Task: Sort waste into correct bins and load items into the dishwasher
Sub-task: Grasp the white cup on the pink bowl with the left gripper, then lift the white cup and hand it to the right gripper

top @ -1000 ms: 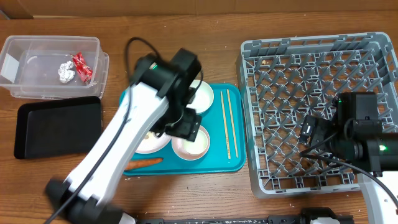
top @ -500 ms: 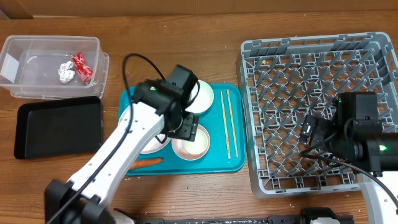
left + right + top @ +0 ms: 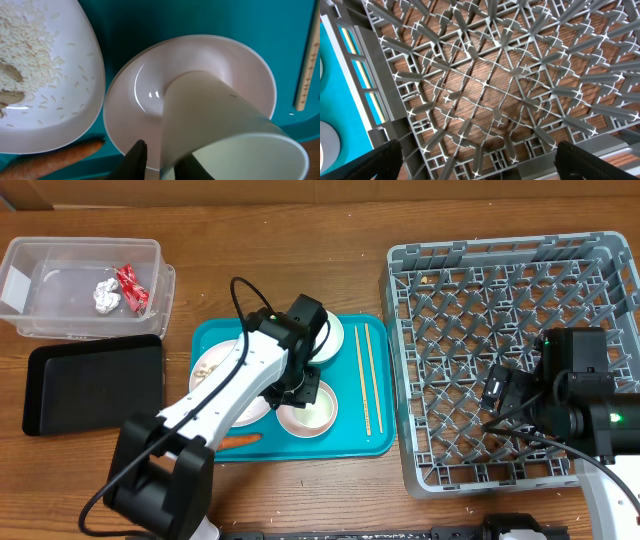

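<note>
Left claw (image 3: pixel 160 161), newly astride cup (image 3: pixel 225 125) (rim)

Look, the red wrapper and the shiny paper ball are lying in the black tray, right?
Not quite. The red wrapper and the shiny paper ball are lying in the clear tub, not in the black tray next to it. The overhead view shows this.

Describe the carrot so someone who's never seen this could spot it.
Find the big teal tray. At its front left corner, beside the plate of rice, lies the carrot: thin and orange, unlike the white plate and bowl next to it.
</note>
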Available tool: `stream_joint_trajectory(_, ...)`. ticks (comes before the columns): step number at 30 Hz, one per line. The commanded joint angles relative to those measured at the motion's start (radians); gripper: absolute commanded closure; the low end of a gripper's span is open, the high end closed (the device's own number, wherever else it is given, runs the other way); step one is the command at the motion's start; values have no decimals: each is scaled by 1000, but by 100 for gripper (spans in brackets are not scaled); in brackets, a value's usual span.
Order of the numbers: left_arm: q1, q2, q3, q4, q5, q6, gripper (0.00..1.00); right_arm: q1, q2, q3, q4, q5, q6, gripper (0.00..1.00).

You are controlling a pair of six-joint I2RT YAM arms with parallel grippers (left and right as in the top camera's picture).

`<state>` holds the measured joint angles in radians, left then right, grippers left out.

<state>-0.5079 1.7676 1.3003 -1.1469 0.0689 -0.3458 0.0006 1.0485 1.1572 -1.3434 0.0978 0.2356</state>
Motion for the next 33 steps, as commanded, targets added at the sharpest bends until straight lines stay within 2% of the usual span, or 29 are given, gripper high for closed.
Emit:
stream_joint_trajectory(1, 5, 27, -7, -5, 18, -6, 94, -3, -5, 25, 5, 13, 5, 0)
stream_joint_trajectory(6, 19, 19, 24, -34, 26, -6, 96, -3, -5, 25, 5, 13, 5, 0)
stream_joint_trajectory(10, 84, 16, 145, -131, 121, 40, 96, -3, -5, 25, 5, 16, 5, 0)
stream_joint_trajectory(13, 174, 16, 268, -193, 272, 106, 96, -3, -5, 25, 15, 78, 60, 0)
stream_joint_trajectory(15, 242, 16, 327, -195, 461, 172, 96, -13, -5, 25, 45, 133, 142, 0)
stream_joint_trajectory(17, 307, 16, 357, -174, 676, 198, 96, -33, -5, 25, 100, 106, 177, 0)
stream_joint_trajectory(19, 359, 16, 358, -127, 878, 198, 96, -51, -3, 25, 179, -51, 151, 0)
stream_joint_trajectory(21, 376, 22, 357, -88, 994, 197, 96, -56, 6, 25, 254, -255, 66, 0)
stream_joint_trajectory(22, 377, 26, 357, -70, 1043, 197, 96, -56, 16, 25, 304, -417, -10, 0)
stream_joint_trajectory(27, 332, 27, 357, -19, 1218, 198, 96, -55, 94, 25, 401, -984, -227, 0)
stream_joint_trajectory(30, 299, 27, 357, 15, 1286, 197, 96, -53, 146, 25, 399, -1175, -315, 0)
stream_joint_trajectory(33, 256, 27, 357, 31, 1293, 196, 96, -43, 191, 25, 400, -1315, -385, 0)
